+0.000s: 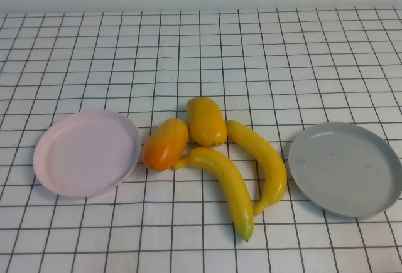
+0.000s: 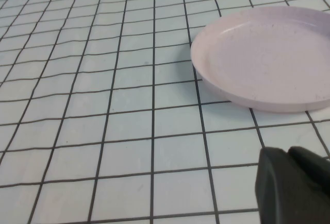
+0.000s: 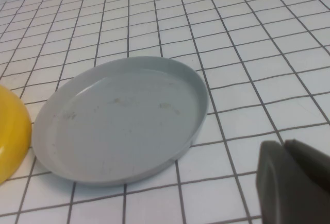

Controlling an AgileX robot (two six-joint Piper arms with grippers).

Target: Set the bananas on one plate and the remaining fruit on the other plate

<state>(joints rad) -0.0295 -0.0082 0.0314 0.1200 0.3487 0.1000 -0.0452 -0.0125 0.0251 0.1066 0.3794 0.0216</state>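
Bananas [image 1: 232, 185] [image 1: 264, 160] are lying side by side mid-table on the gridded cloth [image 1: 201, 53], with two mangoes [image 1: 166, 144] [image 1: 206, 121] sitting just to their left, one touching a banana's tip. All four are resting between the pink plate [image 1: 47, 160] on the left and the grey plate [image 1: 383, 185] on the right. Only the wrist views are catching the grippers: the left gripper [image 2: 294, 188] is hovering near the pink plate, the right gripper [image 3: 294, 183] near the grey plate beside a banana's edge [image 3: 10, 136]. Their fingers are not spread but shut.

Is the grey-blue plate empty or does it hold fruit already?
Empty: the grey-blue plate shows only bare surface; both bananas lie on the table beside it.
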